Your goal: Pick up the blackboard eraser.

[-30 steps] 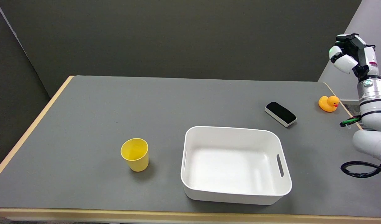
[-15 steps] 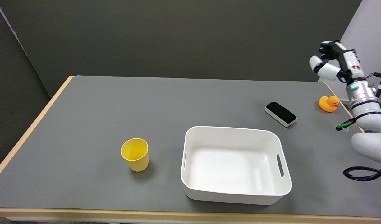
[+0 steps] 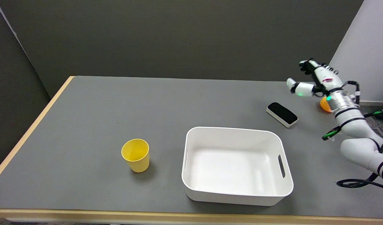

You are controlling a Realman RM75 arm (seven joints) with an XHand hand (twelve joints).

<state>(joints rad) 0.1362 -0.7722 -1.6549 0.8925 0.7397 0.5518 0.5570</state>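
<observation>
Head view: right hand (image 3: 313, 82) empty, fingers spread; wrist hides most of orange duck (image 3: 324, 105).

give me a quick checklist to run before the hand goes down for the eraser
1. Eraser in view, lying flat on the table: ok.
2. Nothing on top of the eraser: ok.
3. Right hand holds nothing, fingers apart: ok.
4. Hand over the eraser: not ok, it is in the air to the eraser's right and farther back.
5. White bin apart from the eraser: ok, a strip of table shows between them.
6. Room beside the orange duck: cannot tell, the arm hides most of it.
</observation>
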